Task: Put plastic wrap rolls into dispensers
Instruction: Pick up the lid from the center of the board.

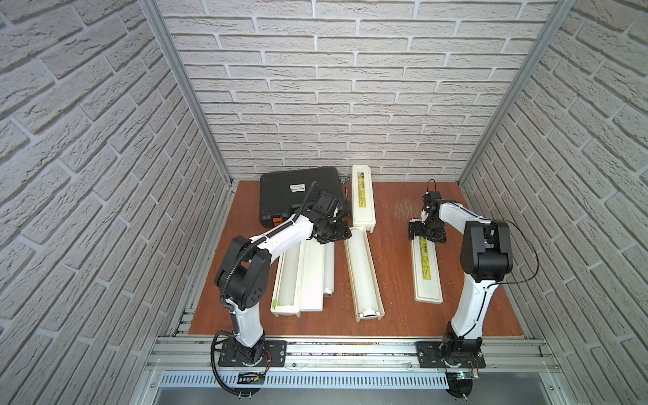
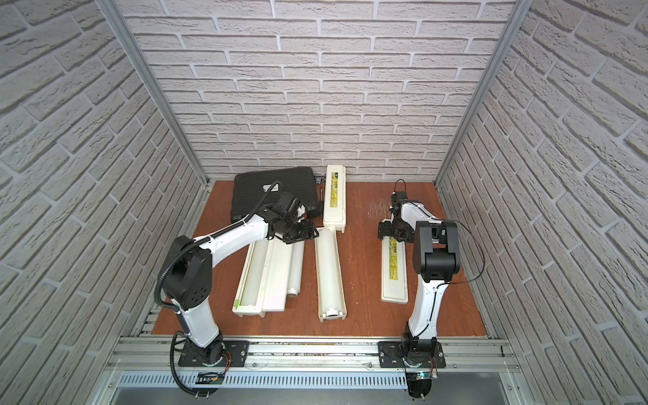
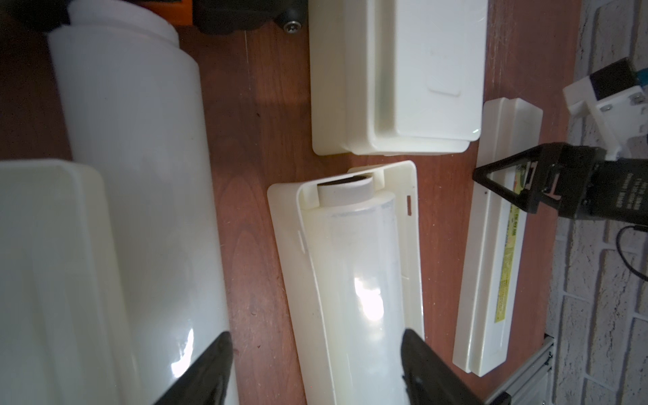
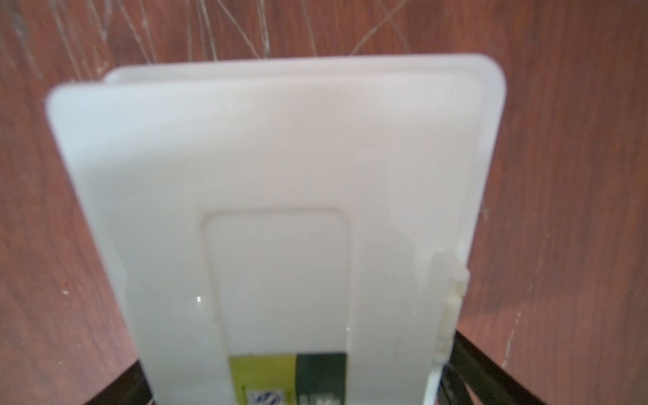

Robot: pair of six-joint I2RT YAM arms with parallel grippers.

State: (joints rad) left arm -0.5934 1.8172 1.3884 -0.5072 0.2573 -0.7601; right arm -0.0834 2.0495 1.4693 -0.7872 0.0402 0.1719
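White roll (image 3: pixel 357 263) sits in the middle dispenser (image 3: pixel 410 245); left gripper (image 3: pixel 315 336) hangs above, jaws apart, empty. Right gripper (image 1: pixel 427 233) straddles the loose dispenser lid on the right, grip unclear. I'd guess it needs lifting next.

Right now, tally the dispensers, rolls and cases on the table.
Dispensers: 3 (back, left, middle)
Rolls in view: 2 (one loose, one in the middle dispenser; left dispenser's contents unclear)
Case: 1
Total: 6

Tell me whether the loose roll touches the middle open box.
Apart: the left wrist view shows bare table between the loose roll and the middle open box.
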